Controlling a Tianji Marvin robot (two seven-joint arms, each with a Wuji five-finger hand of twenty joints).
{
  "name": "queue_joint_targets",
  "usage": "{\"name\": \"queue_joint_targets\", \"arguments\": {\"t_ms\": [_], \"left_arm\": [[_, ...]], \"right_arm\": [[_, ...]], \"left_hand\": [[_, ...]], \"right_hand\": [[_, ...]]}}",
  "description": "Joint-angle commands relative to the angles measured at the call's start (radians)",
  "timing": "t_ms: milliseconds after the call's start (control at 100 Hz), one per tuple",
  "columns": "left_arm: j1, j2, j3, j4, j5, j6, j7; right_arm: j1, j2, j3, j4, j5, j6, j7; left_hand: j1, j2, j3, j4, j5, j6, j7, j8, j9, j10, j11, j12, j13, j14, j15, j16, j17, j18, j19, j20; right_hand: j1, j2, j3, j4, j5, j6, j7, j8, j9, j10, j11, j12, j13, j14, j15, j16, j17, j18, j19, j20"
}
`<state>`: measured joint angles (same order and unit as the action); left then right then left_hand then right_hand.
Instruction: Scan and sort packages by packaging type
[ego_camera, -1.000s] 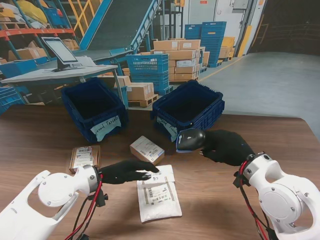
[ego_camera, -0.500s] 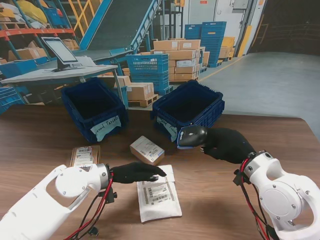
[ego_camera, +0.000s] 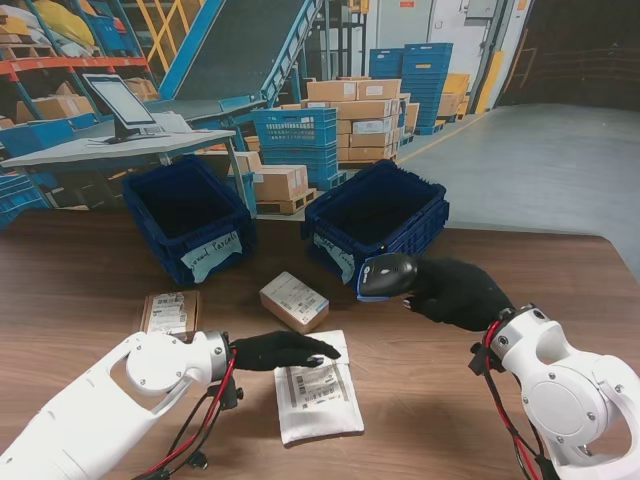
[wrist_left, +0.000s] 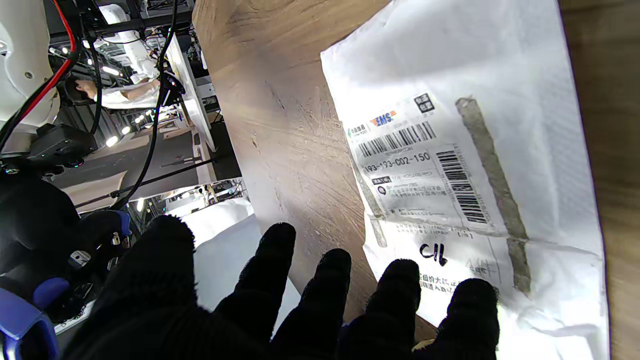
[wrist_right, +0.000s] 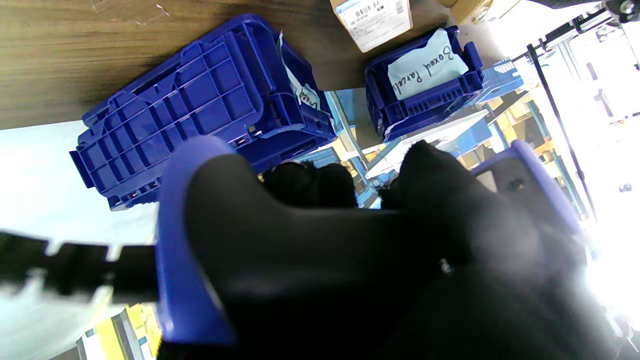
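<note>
Clearly, my left hand (ego_camera: 283, 350) hovered open, fingers spread, holding nothing, above the white mailer (ego_camera: 318, 395) label-up on the table (ego_camera: 80, 285) while my right hand (ego_camera: 455, 292) clasped the scanner (ego_camera: 385, 275), aiming toward it.

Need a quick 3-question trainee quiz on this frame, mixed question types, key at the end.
1. True or false: the right hand holds the scanner.
2. What lies under the left hand's fingertips?
A. the small box
B. the white mailer
C. the flat box
3. Fill in: the left bin's label reads "Boxed ____".

Key: 1 true; 2 B; 3 Parcel, readable in the right wrist view.
</note>
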<state>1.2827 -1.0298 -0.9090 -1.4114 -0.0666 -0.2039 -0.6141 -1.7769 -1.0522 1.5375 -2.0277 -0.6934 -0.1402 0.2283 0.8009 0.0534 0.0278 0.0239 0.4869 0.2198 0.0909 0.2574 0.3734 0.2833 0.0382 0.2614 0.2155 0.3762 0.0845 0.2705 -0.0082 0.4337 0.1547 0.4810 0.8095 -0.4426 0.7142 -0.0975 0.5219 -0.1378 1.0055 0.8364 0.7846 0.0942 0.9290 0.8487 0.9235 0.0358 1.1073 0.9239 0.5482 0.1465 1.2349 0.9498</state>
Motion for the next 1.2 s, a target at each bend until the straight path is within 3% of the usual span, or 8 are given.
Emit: {"name": "queue_joint_targets", "arguments": {"t_ms": [0,260,630,950,1190], "left_arm": [[0.011,-0.008,-0.003,-0.006,-0.007,-0.002,-0.015],[0.042,-0.008,-0.042,-0.046,0.014,-0.001,0.011],[0.073,-0.01,-0.13,-0.08,0.056,0.091,0.027],[0.03,-0.016,-0.113,-0.064,0.125,0.185,0.052],[-0.008,-0.012,-0.06,-0.078,0.261,0.286,0.079]], "right_arm": [[-0.004,-0.006,0.0,-0.005,0.001,-0.004,0.015],[0.004,-0.006,-0.003,-0.006,-0.001,0.0,0.017],[0.011,-0.007,-0.01,-0.004,-0.003,0.001,0.012],[0.017,-0.007,-0.012,0.002,0.007,-0.005,0.012],[0.011,-0.007,-0.009,0.005,0.018,-0.012,0.014]], "left_hand": [[0.019,0.049,-0.046,-0.002,-0.008,-0.025,0.006,0.005,-0.036,-0.027,-0.005,-0.004,-0.029,-0.03,-0.02,0.0,-0.007,-0.001,-0.019,0.012],[0.021,0.048,-0.046,-0.002,-0.005,-0.024,0.006,0.005,-0.032,-0.024,-0.004,-0.003,-0.023,-0.032,-0.017,0.001,-0.003,0.0,-0.021,0.015],[0.022,0.046,-0.046,-0.002,-0.003,-0.019,0.004,0.003,-0.024,-0.017,-0.002,-0.002,-0.017,-0.024,-0.015,0.002,0.0,0.003,-0.021,0.019],[0.019,0.052,-0.046,-0.002,-0.007,-0.003,-0.002,0.0,-0.019,-0.009,0.0,0.003,-0.024,-0.015,-0.017,0.003,-0.004,0.006,-0.024,0.021],[0.004,0.055,-0.049,-0.001,-0.069,0.04,-0.03,-0.008,-0.05,-0.001,-0.007,0.003,-0.04,-0.012,-0.021,0.002,-0.011,0.011,-0.026,0.023]], "right_hand": [[0.105,0.096,0.107,-0.007,0.075,-0.075,0.029,0.015,0.002,-0.009,-0.008,0.004,0.001,0.003,0.0,-0.005,0.005,0.001,0.011,0.014],[0.106,0.096,0.107,-0.006,0.075,-0.075,0.029,0.015,0.003,-0.008,-0.008,0.004,0.0,0.004,0.0,-0.006,0.004,0.001,0.011,0.014],[0.105,0.096,0.106,-0.006,0.074,-0.075,0.029,0.014,0.002,-0.009,-0.009,0.004,0.0,0.005,0.0,-0.006,0.003,0.001,0.011,0.014],[0.105,0.096,0.105,-0.006,0.074,-0.075,0.028,0.014,0.003,-0.009,-0.008,0.004,0.0,0.004,0.0,-0.006,0.004,0.001,0.011,0.013],[0.105,0.095,0.105,-0.005,0.074,-0.074,0.028,0.014,0.002,-0.008,-0.008,0.004,0.0,0.006,0.0,-0.006,0.003,0.003,0.011,0.013]]}}
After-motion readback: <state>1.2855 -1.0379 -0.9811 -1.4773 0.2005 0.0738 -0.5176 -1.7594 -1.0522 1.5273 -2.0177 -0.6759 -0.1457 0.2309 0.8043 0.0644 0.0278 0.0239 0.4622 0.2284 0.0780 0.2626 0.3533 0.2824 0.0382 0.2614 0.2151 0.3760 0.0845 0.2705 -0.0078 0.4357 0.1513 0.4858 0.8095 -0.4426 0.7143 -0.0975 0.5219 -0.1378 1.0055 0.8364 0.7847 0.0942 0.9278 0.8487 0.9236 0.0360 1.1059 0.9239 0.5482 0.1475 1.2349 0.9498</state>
